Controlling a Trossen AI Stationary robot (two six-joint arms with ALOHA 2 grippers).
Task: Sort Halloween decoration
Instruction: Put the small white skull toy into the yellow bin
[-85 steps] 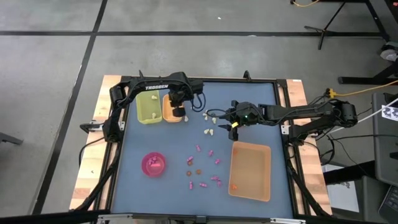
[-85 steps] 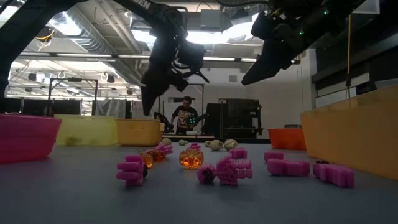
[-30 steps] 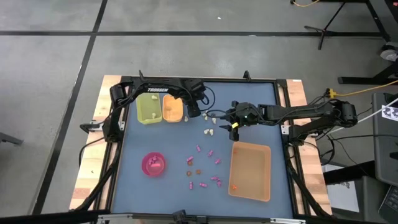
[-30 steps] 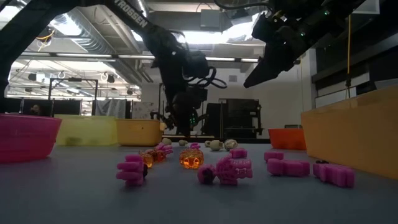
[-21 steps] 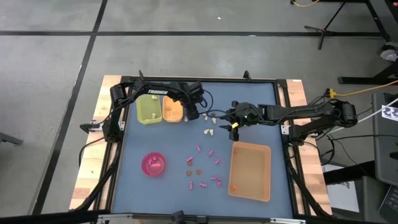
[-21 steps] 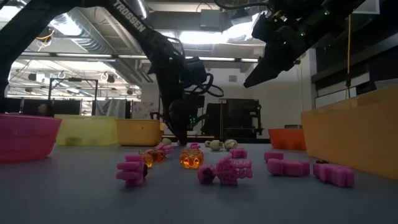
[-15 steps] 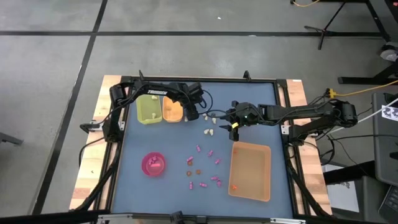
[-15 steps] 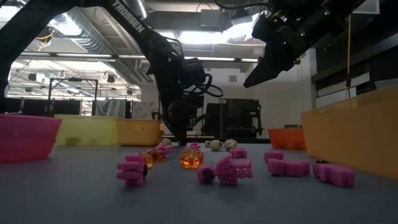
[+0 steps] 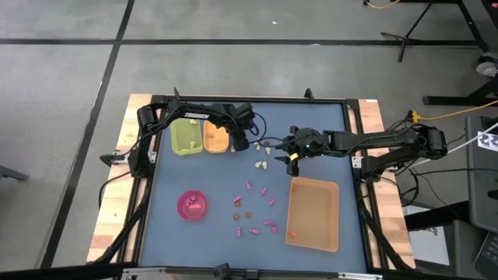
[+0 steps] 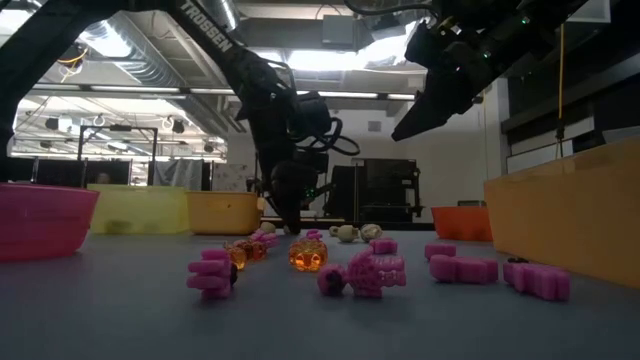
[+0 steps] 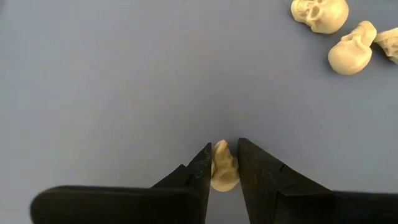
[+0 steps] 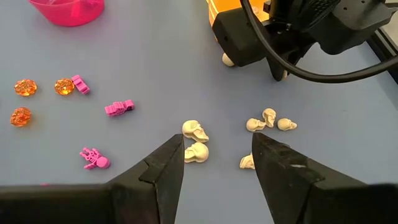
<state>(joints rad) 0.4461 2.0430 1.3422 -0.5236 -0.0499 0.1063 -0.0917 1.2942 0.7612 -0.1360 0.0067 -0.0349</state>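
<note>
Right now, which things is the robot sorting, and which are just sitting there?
For the job:
- cream skulls, one between the left gripper fingers
- pink trinkets
- orange trinkets

Just sitting there:
- pink bowl
- green tray
- orange tray
- tan tray

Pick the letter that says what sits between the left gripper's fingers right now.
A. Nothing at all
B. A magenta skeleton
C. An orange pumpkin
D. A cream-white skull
D: in the left wrist view, a cream-white skull sits on the blue table between the fingers of the left gripper, close on both sides, with more skulls lying farther off.
</note>
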